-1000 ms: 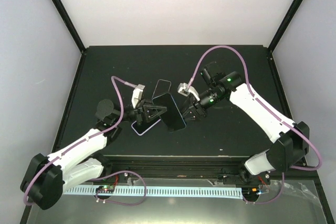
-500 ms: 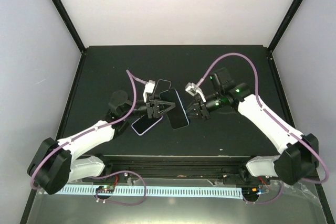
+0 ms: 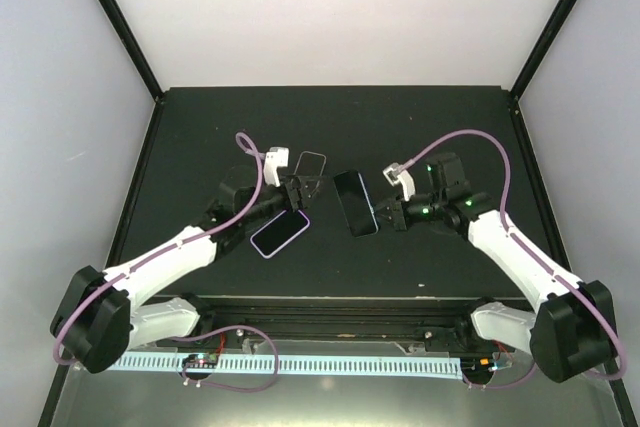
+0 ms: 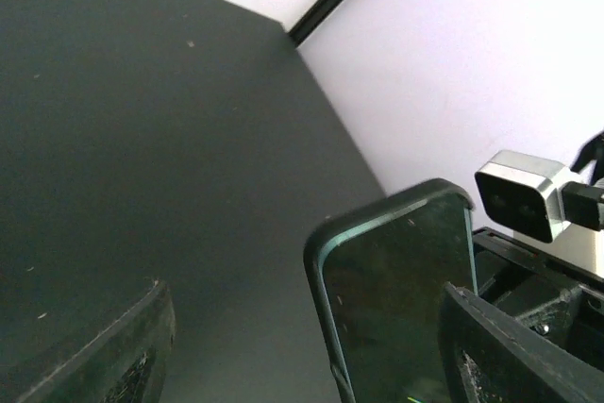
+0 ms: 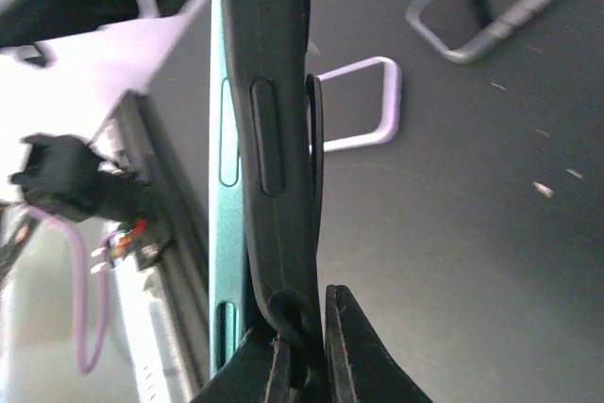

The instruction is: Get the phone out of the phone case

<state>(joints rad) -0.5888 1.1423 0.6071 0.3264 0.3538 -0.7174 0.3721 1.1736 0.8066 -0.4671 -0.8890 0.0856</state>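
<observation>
Cased items held: one. The phone, in its dark phone case, is pinched at its right long edge by the right hand, with its long axis running front to back. The left hand is spread wide and empty. It stands left of the phone, apart from it. Loose on the surface: two cases, one lavender-rimmed case and one grey-rimmed case.

No words, numbers, brand marks or signs could be read in any view. The phone showed a dark, blank screen. Any print on the small circuit boards at the near edge of the desk was too small to make out.

Dark phone (glossy) in phone case.
</observation>
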